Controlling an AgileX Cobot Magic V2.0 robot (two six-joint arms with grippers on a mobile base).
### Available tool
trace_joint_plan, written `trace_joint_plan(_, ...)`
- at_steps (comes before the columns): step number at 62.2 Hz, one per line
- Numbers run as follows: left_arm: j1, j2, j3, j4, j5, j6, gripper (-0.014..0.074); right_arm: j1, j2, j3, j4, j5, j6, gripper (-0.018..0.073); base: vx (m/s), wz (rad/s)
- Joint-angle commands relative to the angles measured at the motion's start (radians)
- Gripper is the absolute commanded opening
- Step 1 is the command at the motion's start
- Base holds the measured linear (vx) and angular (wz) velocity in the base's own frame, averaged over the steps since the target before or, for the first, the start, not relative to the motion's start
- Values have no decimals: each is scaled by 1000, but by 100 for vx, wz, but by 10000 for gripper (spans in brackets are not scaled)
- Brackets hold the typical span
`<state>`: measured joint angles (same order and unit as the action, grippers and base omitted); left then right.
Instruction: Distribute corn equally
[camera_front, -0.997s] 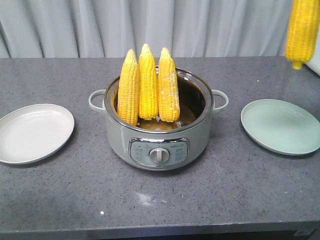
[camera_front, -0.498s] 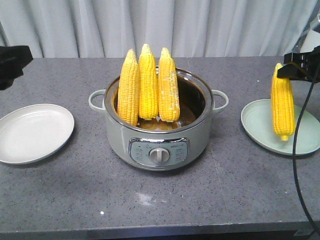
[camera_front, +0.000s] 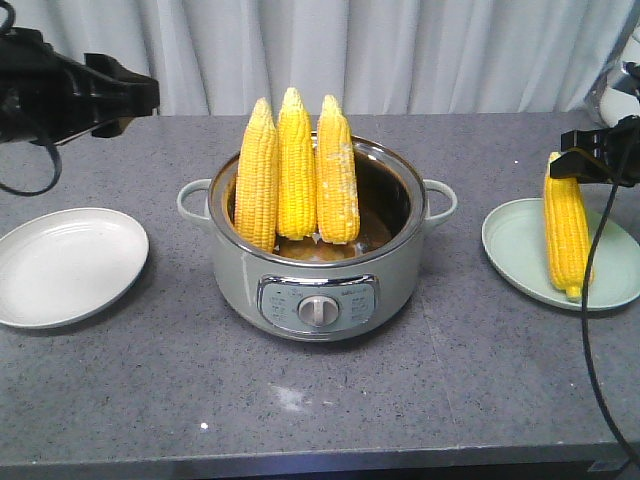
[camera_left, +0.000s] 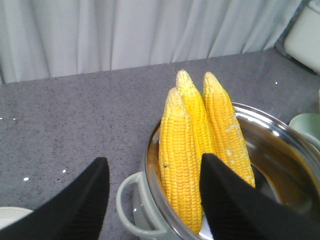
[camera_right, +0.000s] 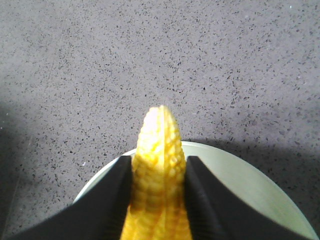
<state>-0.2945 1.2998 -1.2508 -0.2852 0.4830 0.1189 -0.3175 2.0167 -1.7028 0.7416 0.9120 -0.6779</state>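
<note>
Jaws on the right arm are closed narrowly on the pointed tip of one cob of corn (camera_front: 566, 235), with their smooth black fingers (camera_right: 112, 200) pressed to either side of the bumpy yellow kernels. That cob extends across the pale green plate (camera_front: 515, 245) on the right. Whether it touches the plate cannot be told.

The left jaws stand wide with nothing between them. Their ribbed black fingers (camera_left: 82, 202) hover above the tabletop (camera_front: 400, 400), up and to the left of the pot (camera_front: 240, 270).

Three other cobs (camera_front: 296, 165) stand side by side in the pot, tips up, leaning on its back wall. Their kernels run in tidy rows and they taper to pale points. The pot is round and grey-green, with a shiny metal rim, a loop handle on each side and a panel with a silver dial on its front.

A shallow, glossy white plate (camera_front: 60, 265) lies to the left of the pot, well apart from it.

The tabletop is dark grey, matte and finely speckled like stone. A pale grey curtain (camera_front: 450, 50) hangs behind it in soft vertical folds. A thin black cable (camera_front: 588, 340) trails down at the right edge.
</note>
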Motion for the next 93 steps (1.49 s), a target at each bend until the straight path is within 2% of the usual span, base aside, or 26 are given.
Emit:
trace_joint_plan(1, -4, 46, -98, -70, -3, 70, 387, -5, -63, -28, 27, -10, 2, 404, 0, 0)
trace_joint_plan(9, -4, 135, -200, -76, 35, 88, 387, -5, -78, -29, 37, 6, 25, 557, 0, 0)
trace_joint_plan(16, -4, 208, -294, -81, 62, 89, 387, -8, -116, -34, 36, -7, 35, 614, 0, 0)
trace_joint_plan(25, -4, 306, -429, -131, 115, 89, 387, -8, -175, -34, 24, -13, 23, 611, 0, 0)
trace_joint_plan(39, -4, 453, -572, -135, 177, 89, 387, -8, -268, -34, 13, 9, 19, 599, 0, 0)
trace_joint_plan(48, -4, 488, -580, -229, 160, 93, 387, -8, -297, -34, -11, 13, 19, 597, 0, 0)
trace_joint_plan(59, -4, 512, -580, -239, 162, 99, 387, -8, -300, -33, -21, 16, 20, 594, 0, 0)
trace_joint_plan(67, -4, 524, -580, -307, 153, 100, 387, -8, -300, -33, -24, 20, 20, 593, 0, 0)
trace_joint_plan(93, -4, 571, -580, -295, 158, 127, 387, -8, -300, -33, -25, 21, 23, 593, 0, 0)
